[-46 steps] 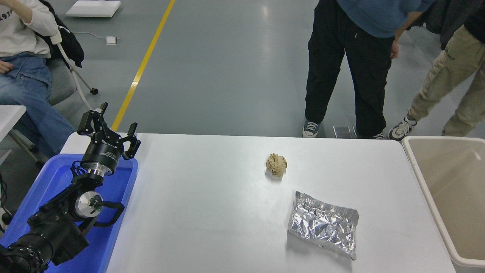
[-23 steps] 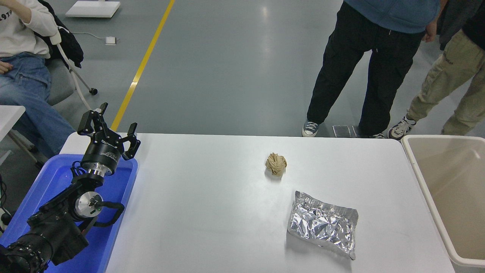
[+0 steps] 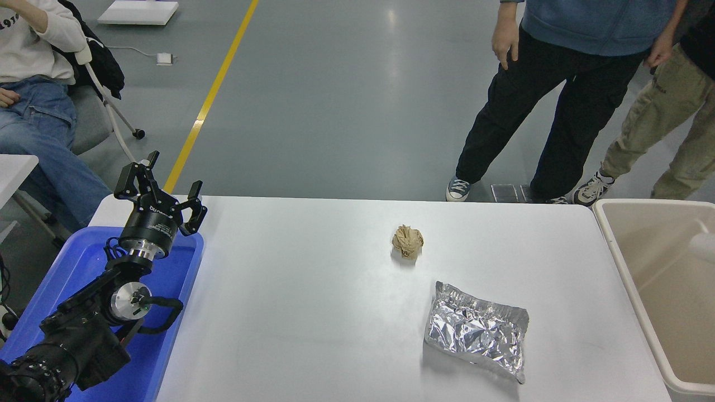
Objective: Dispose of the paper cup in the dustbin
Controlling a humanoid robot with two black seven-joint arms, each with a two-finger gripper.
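Observation:
The beige dustbin (image 3: 616, 252) stands at the table's right edge. A blurred cream-white shape (image 3: 701, 246) shows inside it against the far right side; it looks like the paper cup, cut off by the picture's edge. My left gripper (image 3: 161, 187) is open and empty, parked upright over the blue tray (image 3: 84, 262) at the lower left. My right arm is out of view.
A crumpled brown paper ball (image 3: 408, 241) lies mid-table. A crinkled silver foil bag (image 3: 477, 330) lies nearer me. Two people (image 3: 558, 111) stand at the far right side. A seated person (image 3: 33, 84) is at the upper left.
The pale blurred shape has appeared inside the dustbin; the bin looked empty before. The standing person in blue has shifted right and straightened. My left arm has not moved.

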